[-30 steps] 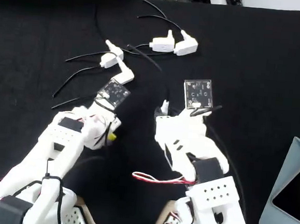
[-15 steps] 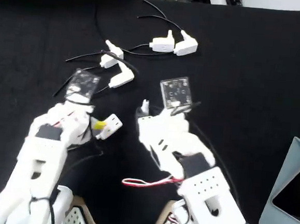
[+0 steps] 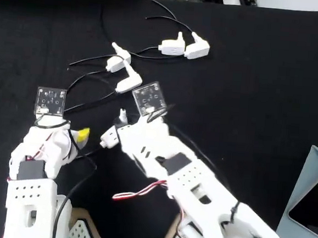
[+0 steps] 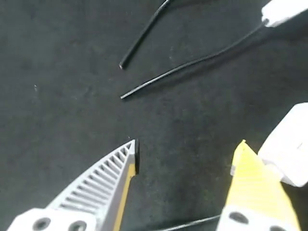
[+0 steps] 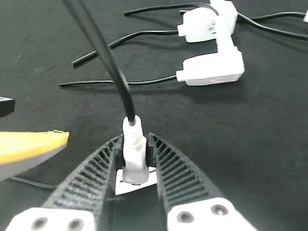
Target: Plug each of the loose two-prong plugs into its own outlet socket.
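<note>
White plug, with its black cord running up and away from it, is clamped by its sides between the ribbed right jaws, which are closed on it just above the black-covered counter. Just beside it the left jaws stand wide open with nothing between them. One is a grey finger with ribs, the other a yellow finger whose tip is near the held plug; whether they touch cannot be told. In the high view the right arm lies angled across toward the left arm, so both sets of jaws sit close together at the counter's front left. Beyond them a second plug lies near the right wrist, and a third plug lies just behind that, both with thin cords trailing left. Farther back a white pair lies end to end, touching. A grey-blue object sits at the counter's right edge.
</note>
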Action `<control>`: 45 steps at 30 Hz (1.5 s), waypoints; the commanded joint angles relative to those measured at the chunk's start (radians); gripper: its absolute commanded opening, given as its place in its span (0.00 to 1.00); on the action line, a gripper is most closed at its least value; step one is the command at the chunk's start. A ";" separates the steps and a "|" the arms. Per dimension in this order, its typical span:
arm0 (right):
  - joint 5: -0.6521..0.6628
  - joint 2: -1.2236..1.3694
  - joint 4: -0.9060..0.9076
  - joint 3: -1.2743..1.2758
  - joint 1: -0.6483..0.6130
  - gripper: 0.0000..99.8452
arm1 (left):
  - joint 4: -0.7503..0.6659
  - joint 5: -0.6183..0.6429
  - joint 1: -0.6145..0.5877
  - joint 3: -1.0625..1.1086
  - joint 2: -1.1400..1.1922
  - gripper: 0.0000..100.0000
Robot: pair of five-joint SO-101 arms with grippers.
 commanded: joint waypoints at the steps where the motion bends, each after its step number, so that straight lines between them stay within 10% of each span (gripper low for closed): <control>1: 0.018 0.047 -0.106 -0.033 -0.034 0.01 | 0.003 0.011 -0.013 -0.004 -0.025 0.31; 9: 0.181 0.025 -0.382 0.125 -0.038 0.01 | -0.008 0.057 -0.005 -0.013 -0.032 0.31; 22: 0.176 -0.200 -0.245 0.197 -0.086 0.01 | -0.077 0.304 0.168 -0.143 -0.034 0.31; 45: 0.118 -0.501 0.009 0.246 -0.098 0.01 | -0.066 0.267 0.352 -0.194 -0.034 0.31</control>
